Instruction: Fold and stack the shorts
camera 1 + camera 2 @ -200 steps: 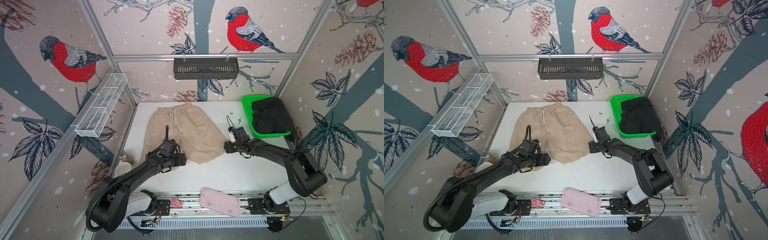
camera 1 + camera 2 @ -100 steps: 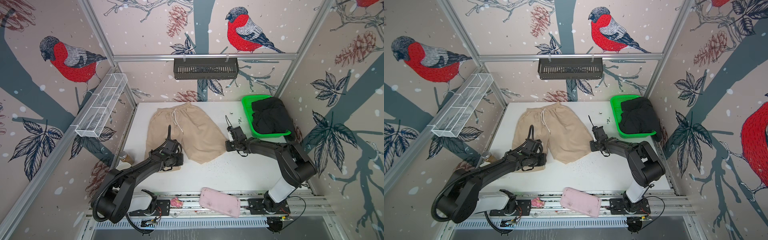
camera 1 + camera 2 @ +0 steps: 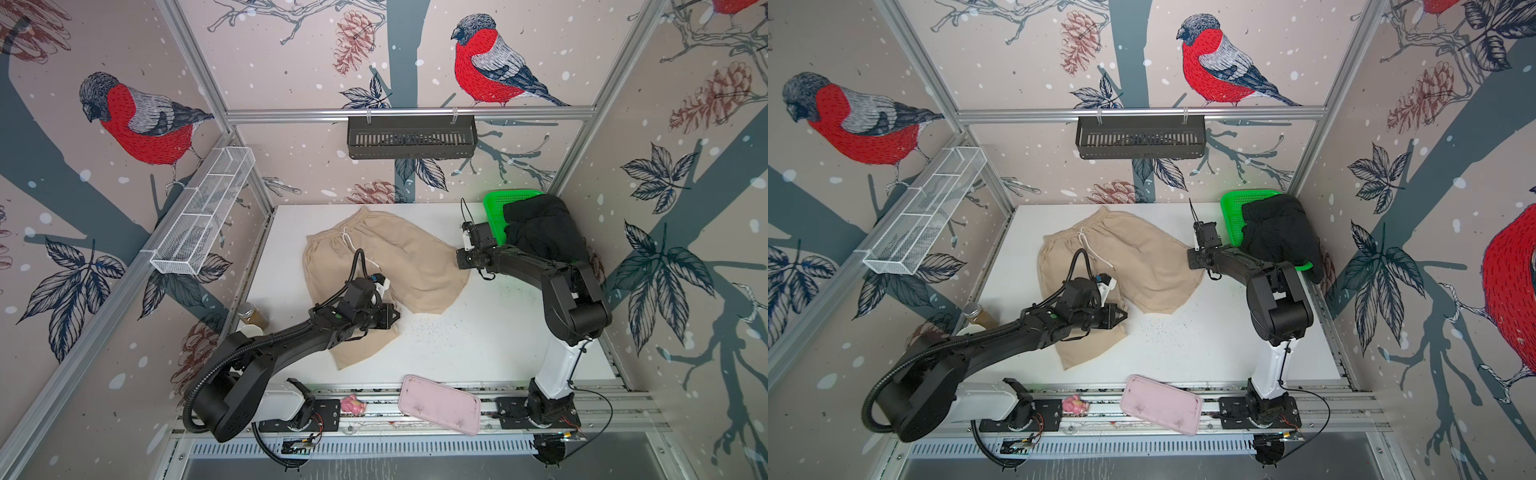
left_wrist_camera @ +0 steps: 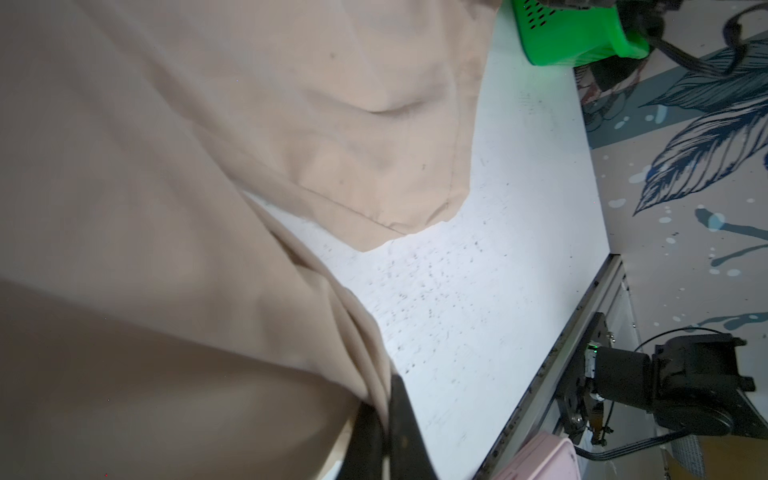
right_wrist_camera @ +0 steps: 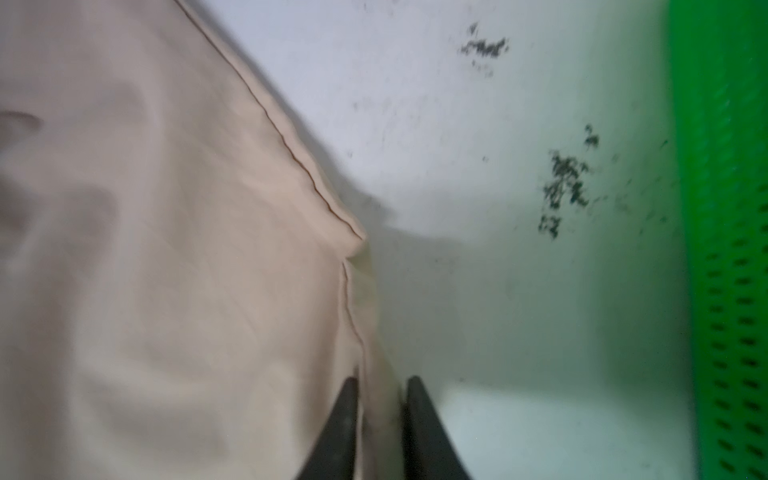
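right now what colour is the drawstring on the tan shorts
White; the drawstring shows best in a top view, against the tan shorts.

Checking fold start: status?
Left gripper shut on beige shorts. Right gripper shut on their other leg. Black shorts in green basket. Nothing in the way.

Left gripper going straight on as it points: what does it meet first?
Past the pinched fold, the left gripper likely crosses bare table, then meets the other leg hem of the beige shorts.
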Tool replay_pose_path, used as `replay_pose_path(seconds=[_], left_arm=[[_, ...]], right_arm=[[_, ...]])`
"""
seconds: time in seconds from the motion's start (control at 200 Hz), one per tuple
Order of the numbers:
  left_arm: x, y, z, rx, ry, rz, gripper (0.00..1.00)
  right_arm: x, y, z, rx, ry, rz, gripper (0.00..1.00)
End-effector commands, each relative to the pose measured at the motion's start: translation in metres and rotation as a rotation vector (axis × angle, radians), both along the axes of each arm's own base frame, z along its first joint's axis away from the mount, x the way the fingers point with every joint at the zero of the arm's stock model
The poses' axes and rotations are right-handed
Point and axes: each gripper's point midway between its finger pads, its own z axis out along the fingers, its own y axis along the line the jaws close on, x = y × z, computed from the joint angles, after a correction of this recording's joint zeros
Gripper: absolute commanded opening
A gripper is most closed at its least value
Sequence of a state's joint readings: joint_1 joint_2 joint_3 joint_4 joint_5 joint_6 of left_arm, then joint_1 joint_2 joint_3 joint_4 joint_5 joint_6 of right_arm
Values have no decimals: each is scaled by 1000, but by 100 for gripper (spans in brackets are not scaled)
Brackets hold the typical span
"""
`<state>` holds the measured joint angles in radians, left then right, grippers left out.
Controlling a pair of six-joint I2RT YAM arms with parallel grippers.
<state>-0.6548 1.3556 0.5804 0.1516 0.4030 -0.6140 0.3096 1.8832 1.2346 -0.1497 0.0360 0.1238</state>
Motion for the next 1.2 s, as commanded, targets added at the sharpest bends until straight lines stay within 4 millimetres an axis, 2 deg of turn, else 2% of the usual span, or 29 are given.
replay_pose_path(seconds=[0.0,0.055,0.13,0.16,0.23,0.35,0.425,0.51,0.58,0.7,0.78,0.84,0.91,1.025,1.111,1.196], left_arm=[[22,-29,42,-133,-134,-40,24],[28,-35,48,-131,-158,-57,49],[32,-37,54,-128,-182,-66,71],[32,-38,56,-128,-188,-69,81],[34,-37,61,-116,-205,-71,97],[38,-27,68,-49,-232,-45,98],[36,-17,68,6,-231,-21,97],[33,1,53,88,-189,28,97],[28,23,32,174,-115,103,97],[21,55,12,230,-56,203,97],[22,74,13,209,-49,286,97],[26,85,22,184,-88,332,97],[35,97,39,180,-180,380,97],[58,113,78,216,-332,449,97],[82,116,102,279,-417,468,97],[106,114,114,339,-459,462,97]], right_arm=[[3,-3,17,-18,-16,18,54],[-1,-4,29,-16,-31,14,63],[-17,-6,40,-7,-43,15,72],[-26,-6,44,-1,-49,19,73],[-52,-1,46,39,-41,44,73],[-100,18,44,105,-9,112,73],[-130,39,37,164,30,166,73],[-164,72,30,238,63,261,73],[-188,103,26,294,73,350,74],[-205,136,10,319,103,409,75],[-209,154,1,350,128,441,75],[-210,165,-6,350,145,465,73],[-208,167,-18,312,184,456,58],[-205,152,-42,208,258,410,19],[-204,136,-48,167,294,364,7],[-205,115,-50,120,317,315,6]])
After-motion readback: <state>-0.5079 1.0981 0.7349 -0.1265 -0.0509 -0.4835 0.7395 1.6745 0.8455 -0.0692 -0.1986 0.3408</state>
